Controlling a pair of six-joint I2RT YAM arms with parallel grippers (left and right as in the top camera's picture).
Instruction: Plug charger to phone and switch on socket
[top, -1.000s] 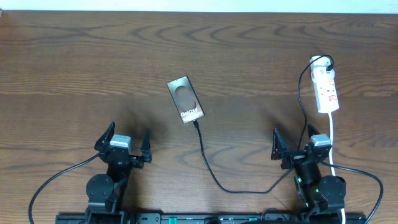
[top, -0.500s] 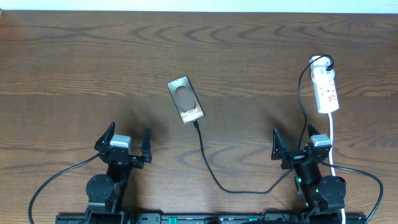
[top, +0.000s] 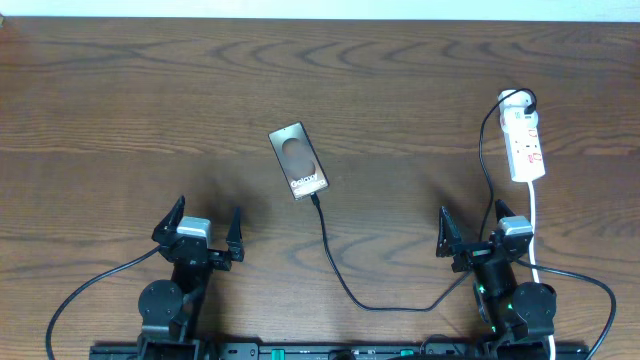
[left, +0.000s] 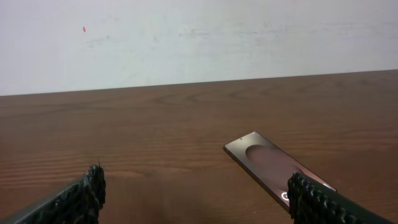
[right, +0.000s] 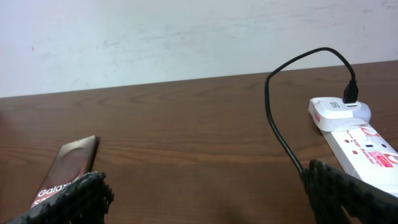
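Note:
The grey-silver phone (top: 299, 161) lies flat near the table's middle, "Galaxy" end toward me; it also shows in the left wrist view (left: 273, 172) and the right wrist view (right: 67, 167). The thin black charger cable (top: 335, 262) runs from the phone's near end, loops toward the right arm, then up to the white socket strip (top: 524, 143), where its plug sits in the far end (right: 349, 93). The connector tip touches the phone's near edge. My left gripper (top: 203, 230) is open and empty, left of the phone. My right gripper (top: 470, 228) is open and empty, below the socket.
The socket's white cord (top: 536, 232) runs down past my right gripper. Thicker black arm cables (top: 85, 293) loop at the table's near edge. A white wall (left: 199, 37) stands behind the far edge of the wooden table (top: 150, 100).

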